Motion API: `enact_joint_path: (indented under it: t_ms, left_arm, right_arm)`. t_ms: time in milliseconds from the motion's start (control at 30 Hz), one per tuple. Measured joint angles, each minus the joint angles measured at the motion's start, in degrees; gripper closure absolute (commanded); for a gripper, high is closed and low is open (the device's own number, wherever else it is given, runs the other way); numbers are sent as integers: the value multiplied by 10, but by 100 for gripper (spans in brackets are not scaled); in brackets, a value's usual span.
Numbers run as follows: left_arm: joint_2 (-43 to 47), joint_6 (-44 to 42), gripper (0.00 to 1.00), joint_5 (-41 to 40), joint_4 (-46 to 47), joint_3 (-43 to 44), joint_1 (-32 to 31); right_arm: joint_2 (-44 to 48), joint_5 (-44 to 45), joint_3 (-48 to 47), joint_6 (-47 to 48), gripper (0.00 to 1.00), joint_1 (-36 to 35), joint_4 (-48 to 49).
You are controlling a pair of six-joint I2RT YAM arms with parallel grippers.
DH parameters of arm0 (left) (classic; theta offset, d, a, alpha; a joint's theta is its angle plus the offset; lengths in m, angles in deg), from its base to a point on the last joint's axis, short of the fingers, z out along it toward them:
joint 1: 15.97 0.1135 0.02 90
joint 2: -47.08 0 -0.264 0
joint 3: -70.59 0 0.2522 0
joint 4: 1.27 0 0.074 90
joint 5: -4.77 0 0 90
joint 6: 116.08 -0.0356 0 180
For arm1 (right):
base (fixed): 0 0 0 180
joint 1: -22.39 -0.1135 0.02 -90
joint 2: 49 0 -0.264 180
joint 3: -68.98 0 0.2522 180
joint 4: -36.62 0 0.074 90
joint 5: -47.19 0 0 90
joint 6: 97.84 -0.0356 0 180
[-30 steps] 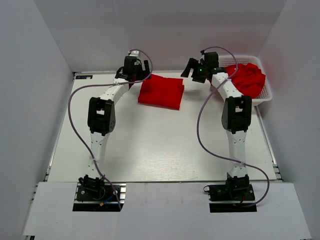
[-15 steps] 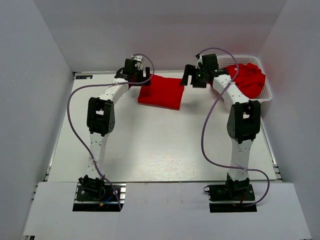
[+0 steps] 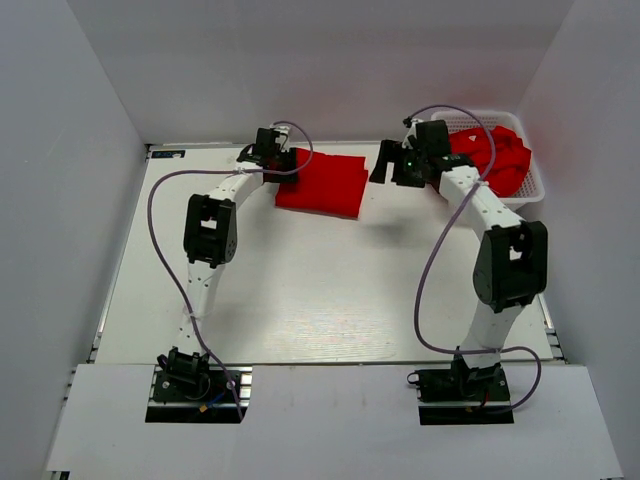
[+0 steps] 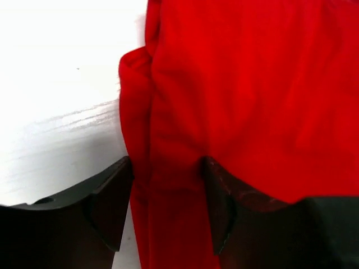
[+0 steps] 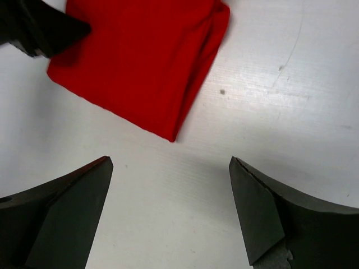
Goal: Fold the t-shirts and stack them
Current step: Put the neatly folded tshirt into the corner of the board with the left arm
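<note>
Work is partway: left gripper [image 4: 167, 221] is closing on the one folded t-shirt [image 3: 322, 183] on the bench [image 3: 300, 290], right gripper [image 5: 168, 210] hangs open, crumpled t-shirts [image 3: 497, 155] wait in the basket [image 3: 533, 192].

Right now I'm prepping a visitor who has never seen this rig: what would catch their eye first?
The bright red against white: a folded t-shirt at the far middle of the table and a crumpled red heap in the white basket at far right. Next, the left gripper astride that shirt's edge and the right gripper open beside it.
</note>
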Motion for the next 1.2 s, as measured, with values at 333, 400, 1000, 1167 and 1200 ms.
enact_joint_path:
  t_ms: [333,400,1000,1167,1200]
  left_arm:
    - [8,6,100,-10,11,-17,-2]
    - [28,6,100,-24,8,-43,-1]
    - [119,-68,100,-190,-56,-110,159]
    - [117,-96,100,-201,-57,-95,205]
    - [114,-103,100,-203,-57,-85,211]
  right_arm:
    - [51,23,33,-3,10,3,36]
    - [53,31,41,-3,10,3,35]
    - [109,80,78,-2,10,4,35]
    - [109,85,78,-2,10,4,35]
    - [109,87,78,-2,10,4,35]
